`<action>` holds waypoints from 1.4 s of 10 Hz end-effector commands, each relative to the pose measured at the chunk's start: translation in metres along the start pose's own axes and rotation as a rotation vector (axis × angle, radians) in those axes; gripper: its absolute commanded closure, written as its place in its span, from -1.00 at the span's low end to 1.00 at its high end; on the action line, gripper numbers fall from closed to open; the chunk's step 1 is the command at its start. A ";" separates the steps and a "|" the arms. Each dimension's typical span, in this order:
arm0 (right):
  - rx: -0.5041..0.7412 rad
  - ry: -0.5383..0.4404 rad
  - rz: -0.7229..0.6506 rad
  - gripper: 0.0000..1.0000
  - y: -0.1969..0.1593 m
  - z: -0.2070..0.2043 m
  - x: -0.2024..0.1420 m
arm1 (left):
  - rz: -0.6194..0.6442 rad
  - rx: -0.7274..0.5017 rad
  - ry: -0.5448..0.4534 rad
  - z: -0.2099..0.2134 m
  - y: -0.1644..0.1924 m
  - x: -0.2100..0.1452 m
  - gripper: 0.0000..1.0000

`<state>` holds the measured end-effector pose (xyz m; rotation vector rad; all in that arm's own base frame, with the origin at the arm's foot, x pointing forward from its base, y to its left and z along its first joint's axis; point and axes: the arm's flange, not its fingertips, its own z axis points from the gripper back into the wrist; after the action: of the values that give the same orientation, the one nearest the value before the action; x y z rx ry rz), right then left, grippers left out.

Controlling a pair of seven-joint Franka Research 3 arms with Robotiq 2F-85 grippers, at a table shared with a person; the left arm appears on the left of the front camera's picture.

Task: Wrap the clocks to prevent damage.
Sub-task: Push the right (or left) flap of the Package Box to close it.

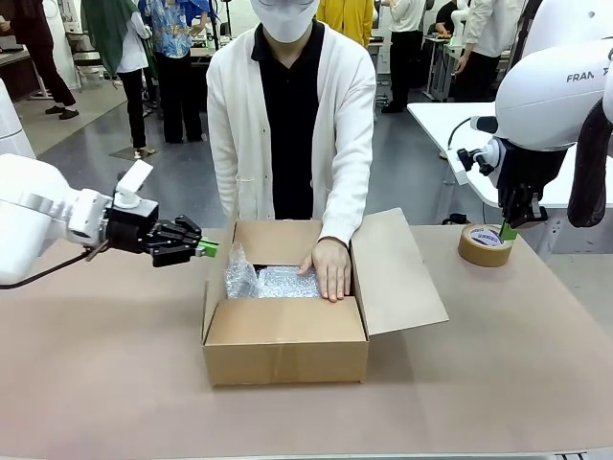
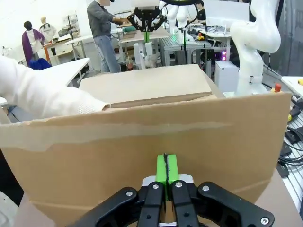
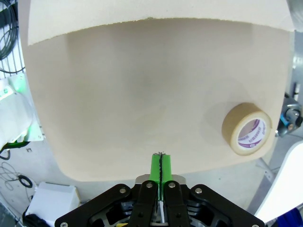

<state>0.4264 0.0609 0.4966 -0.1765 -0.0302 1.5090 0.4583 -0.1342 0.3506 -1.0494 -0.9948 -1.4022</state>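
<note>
1. In the front view a cardboard box (image 1: 285,335) stands at the centre of the brown table (image 1: 96,374), its top unclosed and its right flap (image 1: 397,273) folded outward.
2. A bubble-wrap bundle (image 1: 273,282) lies inside the box, toward its far left corner. What the wrap covers cannot be made out.
3. The person at the far side rests a hand (image 1: 331,268) flat on the right end of the bundle, a white sleeve (image 2: 42,94) reaching over the box's far wall.
4. The left gripper (image 1: 209,248) hangs level at centre left, pointing at the upper edge of the box's left wall, just beside it. It is clenched and empty. In the left wrist view its green pads (image 2: 161,168) press together at bottom centre, with the cardboard wall close ahead.
5. The right gripper (image 1: 509,232) points downward at the right of the frame, near a tape roll (image 1: 486,244) lying flat on the table. In the right wrist view the pads (image 3: 157,165) are pressed together on nothing, and the roll sits to the right, apart from them.
</note>
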 end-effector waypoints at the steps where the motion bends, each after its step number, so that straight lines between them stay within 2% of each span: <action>1: -0.007 -0.006 0.004 0.98 0.000 -0.002 -0.001 | -0.010 0.053 0.033 -0.022 0.015 -0.001 0.99; 3: -0.007 -0.006 0.004 0.98 0.000 -0.002 -0.001 | -0.006 0.047 0.095 -0.038 0.033 0.003 0.99; 6: -0.007 -0.006 0.004 0.98 0.000 -0.002 -0.001 | -0.002 0.033 0.163 -0.062 0.030 -0.008 0.99; 7: -0.007 -0.006 0.004 0.98 0.000 -0.002 -0.001 | 0.008 0.012 0.209 -0.067 0.035 -0.011 0.99; 11: -0.007 -0.006 0.004 0.98 0.000 -0.002 -0.001 | 0.050 0.010 0.278 -0.069 0.039 -0.034 0.99; 13: -0.007 -0.006 0.004 0.98 0.000 -0.002 -0.001 | 0.063 0.009 0.249 -0.064 0.038 -0.040 0.99; 14: -0.007 -0.006 0.004 0.98 0.000 -0.002 -0.001 | 0.035 -0.039 0.202 -0.060 0.035 -0.039 0.99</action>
<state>0.4264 0.0609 0.4966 -0.1766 -0.0302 1.5090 0.4883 -0.1924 0.3184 -0.9258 -0.8266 -1.4255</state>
